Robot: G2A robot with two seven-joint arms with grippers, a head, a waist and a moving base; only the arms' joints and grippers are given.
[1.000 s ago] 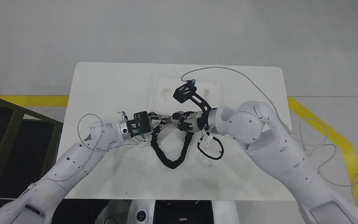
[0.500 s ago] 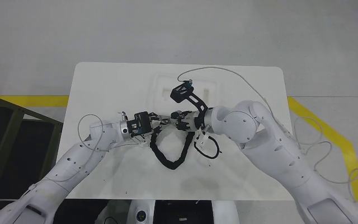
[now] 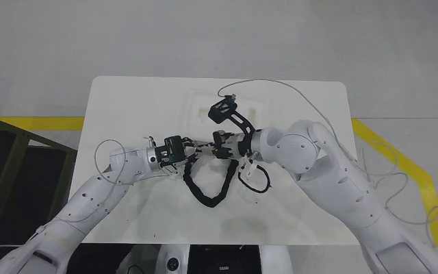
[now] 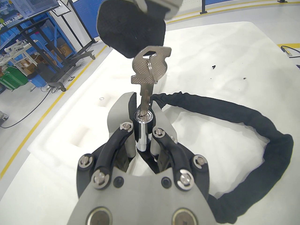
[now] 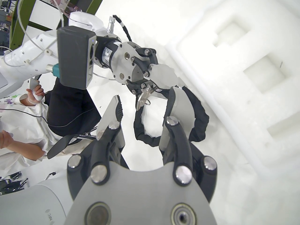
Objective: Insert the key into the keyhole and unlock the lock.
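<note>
Over the table, left tool clamps the lock, key in its keyhole — right tool spread wide.

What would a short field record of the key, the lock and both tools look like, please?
key: blade partly in the keyhole, head sticking out
lock: chrome cylinder
left tool: shut on the lock
right tool: open, close by the key's head
chain: black-sleeved, hanging in a loop from the lock
</note>
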